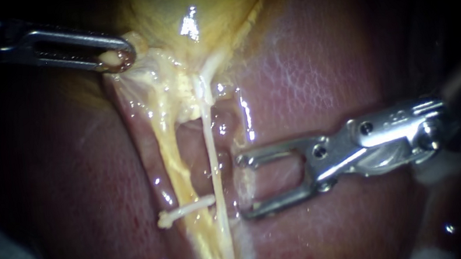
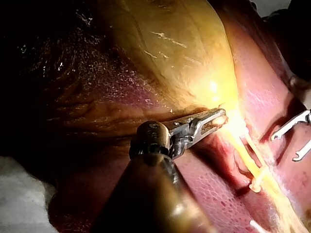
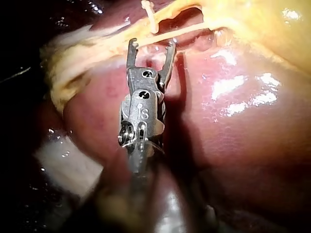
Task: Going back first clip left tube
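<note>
**Open jaws beside taut tubes: snagging is the hazard on the way back**

The right instrument [image 1: 241, 187] has its jaws spread wide with nothing between them. Their tips sit just beside the right tube [image 1: 211, 149] and do not grasp it. The left instrument [image 1: 116, 58] has its jaws clenched on a tag of tissue at the neck of the gallbladder [image 1: 197, 4], and both tubes run taut from there. The clip [image 1: 185, 211], white, lies across the left tube [image 1: 168, 155], low on it. Its free end reaches close to the right tube; whether it touches cannot be told. The liver [image 1: 306, 79] lies under and around all of this.

The step in hand looks like the retreat of the right instrument from the clipped tube. The main danger is a sideways or forward drift with the jaws agape: a hooked tip could catch the thin right tube and tear it. The lower jaw, near the clip's end, could nudge the clip loose. Pressing down risks scoring the liver. If the left instrument's hold slips, the tubes would slacken and could sag onto the open tips
</note>
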